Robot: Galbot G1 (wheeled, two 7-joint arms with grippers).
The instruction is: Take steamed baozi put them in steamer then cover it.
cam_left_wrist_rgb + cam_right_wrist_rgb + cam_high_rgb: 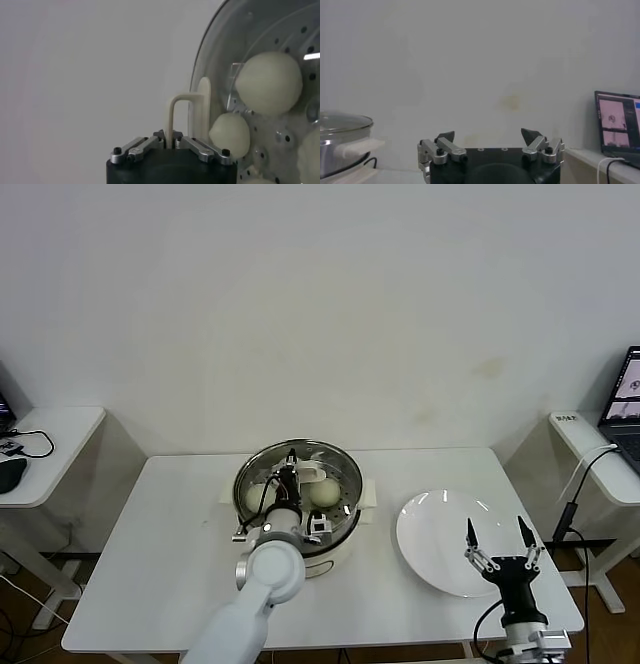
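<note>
A plain off-white wall point(320, 304), faintly stained to the right, backs a white bench point(150, 564) standing in even indoor light. To the left, a white side desk point(60, 434) carries a black cable point(35, 442) and a dark mouse point(10, 474). To the right, another white desk point(600, 464) holds an open laptop point(628, 404), its screen lit, with a white cable point(585, 469) trailing over the edge.
</note>
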